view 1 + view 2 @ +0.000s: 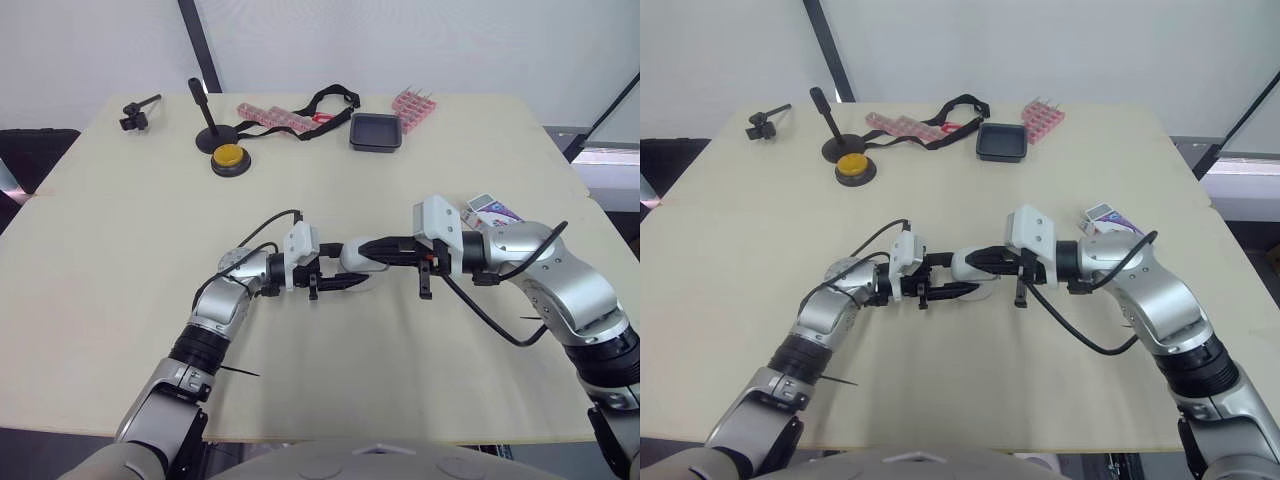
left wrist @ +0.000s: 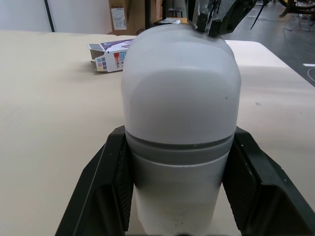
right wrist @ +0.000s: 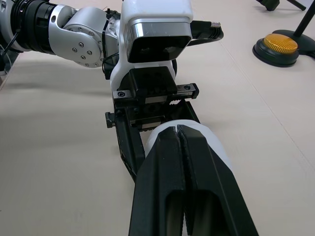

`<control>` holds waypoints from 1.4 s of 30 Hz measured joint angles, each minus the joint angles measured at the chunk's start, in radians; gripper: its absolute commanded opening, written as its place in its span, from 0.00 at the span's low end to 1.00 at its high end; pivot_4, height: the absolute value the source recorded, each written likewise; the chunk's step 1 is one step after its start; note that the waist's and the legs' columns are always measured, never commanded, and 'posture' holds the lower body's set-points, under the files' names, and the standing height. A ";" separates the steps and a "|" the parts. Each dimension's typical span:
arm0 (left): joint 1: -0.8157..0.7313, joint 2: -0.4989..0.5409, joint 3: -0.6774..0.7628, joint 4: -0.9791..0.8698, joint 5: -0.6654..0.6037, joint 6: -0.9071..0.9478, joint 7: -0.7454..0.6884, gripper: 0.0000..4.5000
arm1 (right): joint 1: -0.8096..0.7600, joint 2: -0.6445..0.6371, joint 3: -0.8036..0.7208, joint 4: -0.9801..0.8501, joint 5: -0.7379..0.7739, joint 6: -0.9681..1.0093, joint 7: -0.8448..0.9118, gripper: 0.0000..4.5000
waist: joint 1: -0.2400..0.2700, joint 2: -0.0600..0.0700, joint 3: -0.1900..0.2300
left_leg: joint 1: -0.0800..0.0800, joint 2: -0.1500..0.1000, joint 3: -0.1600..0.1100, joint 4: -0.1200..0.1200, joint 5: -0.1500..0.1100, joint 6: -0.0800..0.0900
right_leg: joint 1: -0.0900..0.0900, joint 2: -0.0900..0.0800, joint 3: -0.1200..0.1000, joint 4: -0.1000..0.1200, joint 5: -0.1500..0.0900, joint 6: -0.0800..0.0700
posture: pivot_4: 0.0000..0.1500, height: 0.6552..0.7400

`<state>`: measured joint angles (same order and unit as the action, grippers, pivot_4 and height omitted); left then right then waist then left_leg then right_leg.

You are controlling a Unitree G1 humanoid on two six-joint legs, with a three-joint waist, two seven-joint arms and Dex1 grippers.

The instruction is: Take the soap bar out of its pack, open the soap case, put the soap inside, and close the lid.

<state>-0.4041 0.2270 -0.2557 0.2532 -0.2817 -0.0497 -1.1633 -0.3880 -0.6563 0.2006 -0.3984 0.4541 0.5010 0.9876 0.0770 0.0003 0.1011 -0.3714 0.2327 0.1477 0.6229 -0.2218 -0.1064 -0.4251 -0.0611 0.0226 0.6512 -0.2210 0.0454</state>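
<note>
we see a pale beige table [image 1: 120,300]. along its far side, from left to right, lie a small black clamp [image 1: 138,110], a black stand [image 1: 207,135] with an upright stalk, and just in front of it a yellow button [image 1: 229,158] on a round black base. further right are pink blister strips [image 1: 270,116] with a black strap [image 1: 330,98] touching them, then a dark square tray [image 1: 375,132] and, just beside it, a pink rack [image 1: 412,107]. near the right edge lies the opened soap pack [image 1: 493,210].

Left gripper [image 1: 343,281] clasping the case [image 1: 360,263] mid-worktop [image 1: 120,300], right gripper [image 1: 365,245] reaching over it from the opposite side, pack [image 1: 493,210] lying near the right edge, tray [image 1: 375,131] sitting by the far edge.
</note>
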 measured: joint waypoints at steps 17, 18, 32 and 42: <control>0.002 0.000 0.000 0.000 0.001 0.005 0.007 0.43 | -0.032 -0.006 0.028 0.012 -0.004 0.034 0.007 0.01 | -0.002 0.000 0.000 | 0.005 0.000 0.000 -0.001 0.000 0.000 | 0.005 -0.001 0.000 0.000 -0.001 -0.002 | 1.00 0.87; 0.002 0.000 0.000 0.000 0.001 0.007 0.007 0.43 | -0.034 -0.006 0.029 0.012 -0.004 0.038 0.007 0.01 | -0.002 0.000 0.000 | 0.005 0.000 0.000 -0.001 0.000 0.000 | 0.005 -0.001 0.000 0.000 -0.002 -0.004 | 1.00 0.87; 0.001 -0.001 0.000 -0.009 -0.005 0.018 0.003 0.43 | 0.056 0.037 -0.175 0.037 0.091 -0.024 0.004 0.01 | 0.002 0.000 0.001 | 0.002 0.000 0.000 -0.005 0.000 -0.001 | 0.003 -0.001 -0.001 -0.004 0.000 0.000 | 1.00 0.87; -0.004 0.006 0.004 -0.016 -0.011 0.040 0.001 0.43 | 0.395 0.001 -0.267 0.088 0.068 -0.364 0.202 0.70 | -0.003 0.000 0.001 | 0.000 0.000 -0.001 -0.007 0.000 0.000 | 0.002 -0.002 -0.003 -0.009 -0.002 -0.004 | 1.00 0.87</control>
<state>-0.4085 0.2328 -0.2512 0.2367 -0.2932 -0.0100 -1.1622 0.0071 -0.6548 -0.0669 -0.3100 0.5219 0.1368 1.1895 0.0744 0.0000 0.1022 -0.3715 0.2330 0.1470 0.6160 -0.2217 -0.1063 -0.4230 -0.0631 0.0200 0.6425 -0.2233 0.0414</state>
